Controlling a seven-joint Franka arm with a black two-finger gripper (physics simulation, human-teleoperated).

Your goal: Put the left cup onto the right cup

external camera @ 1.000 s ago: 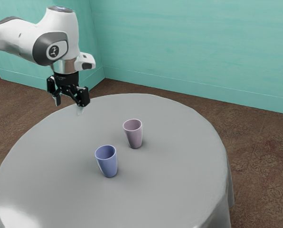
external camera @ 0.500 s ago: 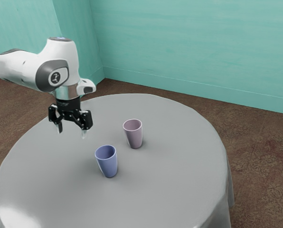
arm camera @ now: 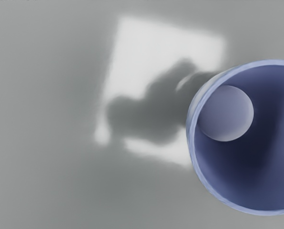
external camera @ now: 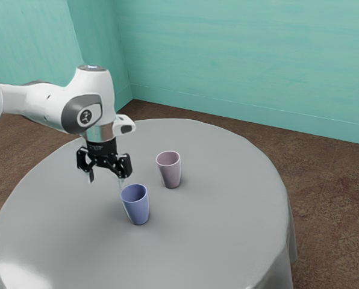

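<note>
Claw [external camera: 106, 176] spread wide and empty, I hover just above the rim of the blue cup [external camera: 135, 203], which stands upright on the surface [external camera: 227, 211] near the pink cup [external camera: 168, 169], probably to pinch its wall before lifting it across.

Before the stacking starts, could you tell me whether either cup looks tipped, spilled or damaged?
Nothing stands out. The blue cup and the mauve cup both stand upright and apart on the table; the blue one looks empty. The open hand hovers beside the blue cup.
</note>
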